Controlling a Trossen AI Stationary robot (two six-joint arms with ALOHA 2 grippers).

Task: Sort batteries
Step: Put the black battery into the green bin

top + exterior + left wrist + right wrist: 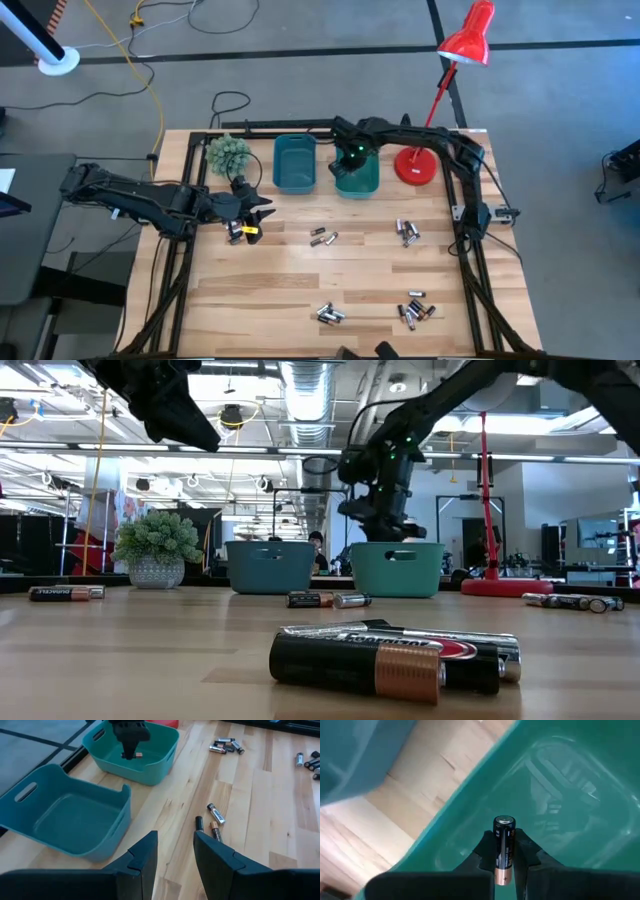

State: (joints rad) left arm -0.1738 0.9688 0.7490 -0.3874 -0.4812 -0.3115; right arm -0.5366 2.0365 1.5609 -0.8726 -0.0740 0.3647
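Note:
My right gripper (352, 160) hangs over the green bin (357, 178) at the table's far side, shut on one black and copper battery (503, 847). The blue bin (295, 165) stands just left of the green one. My left gripper (175, 855) stays up off the table at the left, open, with nothing between its fingers. Loose batteries lie flat on the wood in small groups: mid-table (322, 238), right of middle (407, 232), and two groups near the front edge (330, 314) (415, 310). Another small group (65, 593) lies near my left gripper. My right gripper pinches the battery's round sides (503, 855) between its two fingers, about mid-length, with both ends sticking out past the fingers (525, 851). The fingers come from above, pointing steeply down. The battery is lifted clear, above the inside of the green bin (560, 795).
A potted plant (228, 152) stands left of the blue bin, and a red desk lamp's base (417, 165) stands right of the green bin. A black frame (470, 215) runs along the table's sides. Bare wood (280, 280) lies between the battery groups.

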